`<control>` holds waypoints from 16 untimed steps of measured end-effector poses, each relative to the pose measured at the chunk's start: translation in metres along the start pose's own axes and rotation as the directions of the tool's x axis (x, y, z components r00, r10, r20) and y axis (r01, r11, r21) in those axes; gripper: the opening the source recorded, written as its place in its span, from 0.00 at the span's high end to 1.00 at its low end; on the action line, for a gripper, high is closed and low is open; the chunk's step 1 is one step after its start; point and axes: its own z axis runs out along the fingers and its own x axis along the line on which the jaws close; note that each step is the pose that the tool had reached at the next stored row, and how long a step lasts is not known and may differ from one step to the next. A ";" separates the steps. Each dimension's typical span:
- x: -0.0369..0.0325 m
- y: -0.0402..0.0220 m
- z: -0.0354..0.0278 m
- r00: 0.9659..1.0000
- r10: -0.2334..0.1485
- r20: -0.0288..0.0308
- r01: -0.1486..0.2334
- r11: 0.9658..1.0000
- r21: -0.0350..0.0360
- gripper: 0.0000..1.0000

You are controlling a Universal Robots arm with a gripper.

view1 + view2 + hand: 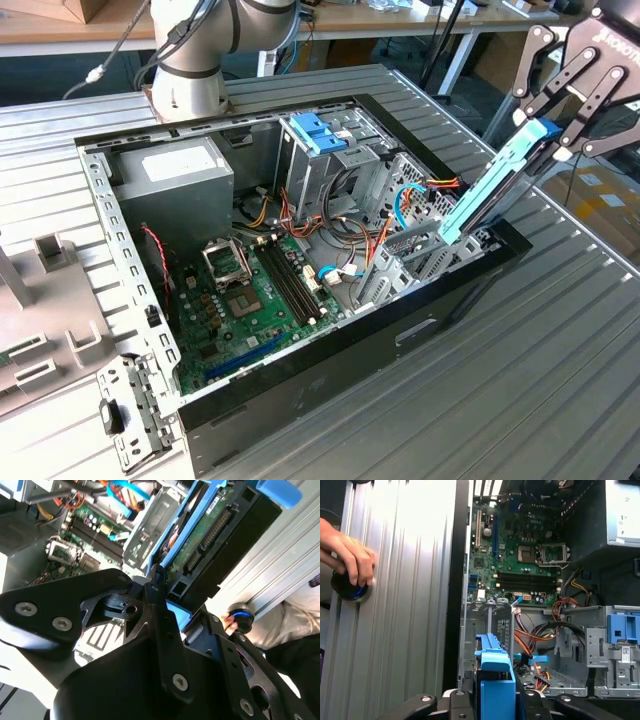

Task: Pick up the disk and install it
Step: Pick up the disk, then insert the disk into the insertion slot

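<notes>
The gripper (552, 138) hangs over the edge of the open computer case (330, 385) on the exterior view's right, its black fingers (572, 112) clamped on the upper end of the disk (495, 185). The disk is off the table (520, 380), tilted steeply with its blue rail facing outward. Its lower end slants down into the case towards the grey metal drive cage (410, 255); whether it touches the cage I cannot tell.

In the second wrist view the disk's (210, 535) green circuit board side and its connector face the camera, with blue rail along the edge. In the first wrist view the blue carrier end of the disk (495, 675) sits between the fingers, just above the cage.

Inside the case lie the motherboard (250, 290) and, towards the back, the grey power supply (175, 175). A bare blue bracket (318, 132) sits on another cage, well apart from the disk. The arm's base (195, 60) stands behind the case.

A person's hand (350, 555) rests on a black knob (350, 587) with a blue ring, on the slatted table beside the case
</notes>
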 end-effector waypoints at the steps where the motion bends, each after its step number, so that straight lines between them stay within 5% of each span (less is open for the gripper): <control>1: 0.0000 0.0000 0.0002 1.000 -0.001 -0.001 0.001 1.000 0.018 0.63; 2: 0.0001 0.0000 0.0004 1.000 -0.002 -0.002 0.002 1.000 0.030 0.63; 3: 0.0001 -0.0001 0.0004 1.000 -0.002 -0.002 0.002 0.999 0.032 0.63; 16: 0.0000 0.0000 0.0004 1.000 -0.003 -0.002 0.003 0.999 0.038 0.63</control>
